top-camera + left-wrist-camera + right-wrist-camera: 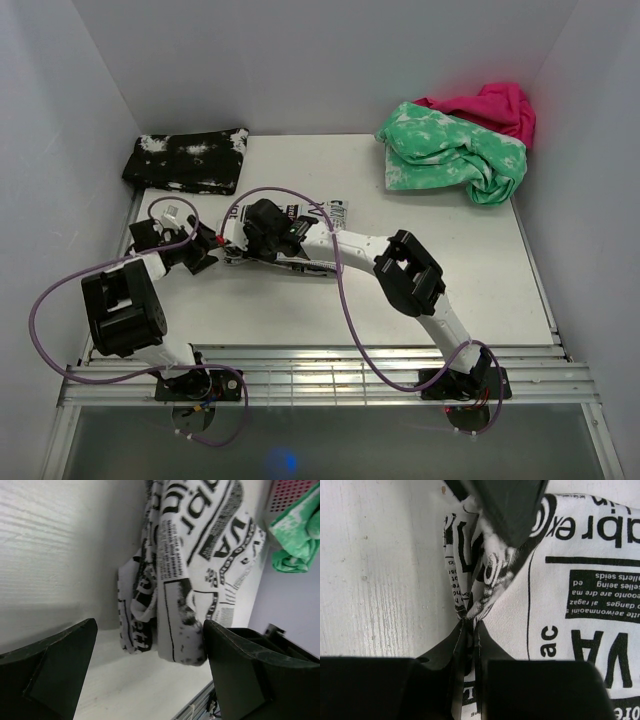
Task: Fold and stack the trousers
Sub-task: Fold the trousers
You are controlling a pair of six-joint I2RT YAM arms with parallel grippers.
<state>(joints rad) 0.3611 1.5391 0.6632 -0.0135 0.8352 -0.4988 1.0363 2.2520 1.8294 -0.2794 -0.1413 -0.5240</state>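
Observation:
The trousers (336, 212), white with black newspaper print, lie bunched at the table's middle left, mostly hidden under my right arm. My right gripper (236, 240) is shut on a folded edge of the trousers (560, 580), the cloth pinched between its fingertips (469, 630). My left gripper (207, 250) is open just left of it. In the left wrist view the trousers' bunched end (170, 600) hangs between the spread fingers (250, 670) and touches the right one. The left gripper (150, 675) holds nothing.
A black white-speckled folded garment (187, 158) lies at the back left. A green-and-white mottled garment (450, 155) and a pink one (490, 105) are heaped at the back right. White walls enclose the table (480, 260). A purple cable (345, 300) loops over the right arm.

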